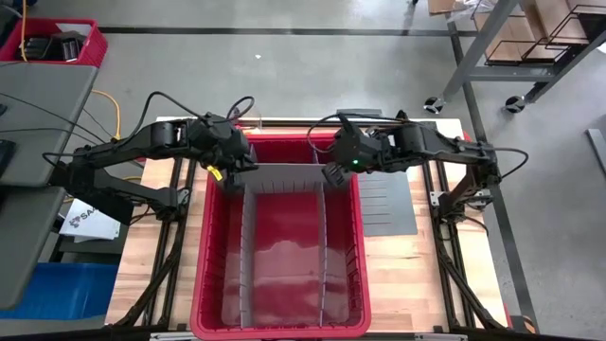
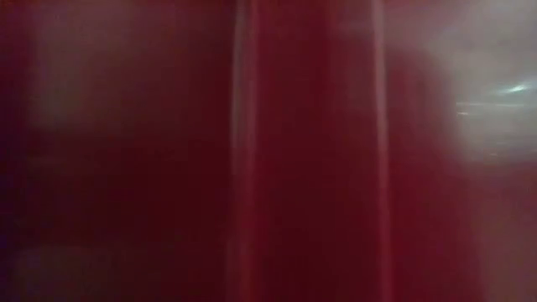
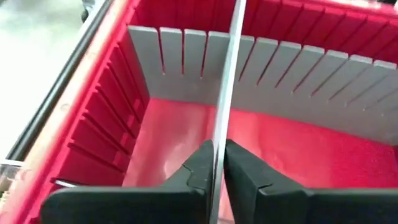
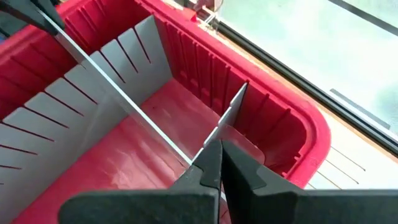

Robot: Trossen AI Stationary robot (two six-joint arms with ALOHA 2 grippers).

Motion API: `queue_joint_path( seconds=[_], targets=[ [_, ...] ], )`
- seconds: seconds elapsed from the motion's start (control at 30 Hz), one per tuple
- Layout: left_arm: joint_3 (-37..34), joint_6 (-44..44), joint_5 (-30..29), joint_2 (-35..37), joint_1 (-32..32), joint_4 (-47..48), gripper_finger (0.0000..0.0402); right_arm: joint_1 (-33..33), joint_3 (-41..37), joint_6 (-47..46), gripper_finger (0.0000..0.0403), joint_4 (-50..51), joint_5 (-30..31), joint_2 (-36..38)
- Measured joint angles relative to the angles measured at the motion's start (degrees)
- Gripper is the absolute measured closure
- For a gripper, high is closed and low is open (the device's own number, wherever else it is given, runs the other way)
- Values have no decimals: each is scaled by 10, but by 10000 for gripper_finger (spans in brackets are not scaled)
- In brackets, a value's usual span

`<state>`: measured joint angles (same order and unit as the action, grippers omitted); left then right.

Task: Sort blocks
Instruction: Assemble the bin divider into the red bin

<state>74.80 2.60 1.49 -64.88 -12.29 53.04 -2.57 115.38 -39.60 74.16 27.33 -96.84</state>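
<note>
No blocks can be made out in any view; the low view is just filled with red blur. The red bin [image 1: 201, 275] is parked mid-frame on a wooden table [image 1: 402, 275], with grey concrete floor [image 1: 284, 71] seen all round; a second red crate [image 1: 90, 47] is tucked in the upper left corner and a metal rack [image 1: 492, 57] in the upper right.

The left gripper [image 3: 217, 146] is found at the bin's upper left, slightly open astride the thin top edge of the cross divider [image 1: 279, 175]. The right gripper [image 4: 219, 146] is at that divider's right end, pinched tight on a divider edge [image 4: 231, 115]; which sheet it belongs to can't be told.

Counted: three grey dividers stood up in the bin, one cross and two lengthwise dividers [image 1: 248, 256]; one spare slotted sheet [image 1: 388, 208] laid flat just right of the bin; two arms.
</note>
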Motion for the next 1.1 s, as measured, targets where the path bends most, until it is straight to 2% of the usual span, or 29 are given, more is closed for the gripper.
queue_joint_path(
  seconds=[0.23, 0.4, 0.53, 0.7, 0.8, 0.9, 0.97, 1.1],
  targets=[
    [19, 4, 2, 1, -1, -3, 308, 0, 1, 0, 403, 0, 0, 17],
    [-2, 11, 8, -5, 1, 5, 277, -1, 1, 0, 403, 1, -1, 17],
    [10, 23, 12, 1, 1, -31, 266, -1, 1, 3, 403, 1, -6, 17],
    [30, 24, 32, 0, 1, -32, 263, -1, 1, 11, 403, -2, -14, 17],
    [59, 19, 38, 1, 1, -38, 263, -3, 1, 45, 403, -27, -30, 17],
    [73, 0, 46, 5, 11, -38, 272, -10, 1, 98, 403, -58, -125, 17],
    [73, -11, 36, 10, 28, -32, 295, -20, 1, 112, 403, -52, -193, 16],
    [60, 4, 5, 28, 77, -31, 381, -57, 1, 76, 403, 15, -224, 14]
  ],
)
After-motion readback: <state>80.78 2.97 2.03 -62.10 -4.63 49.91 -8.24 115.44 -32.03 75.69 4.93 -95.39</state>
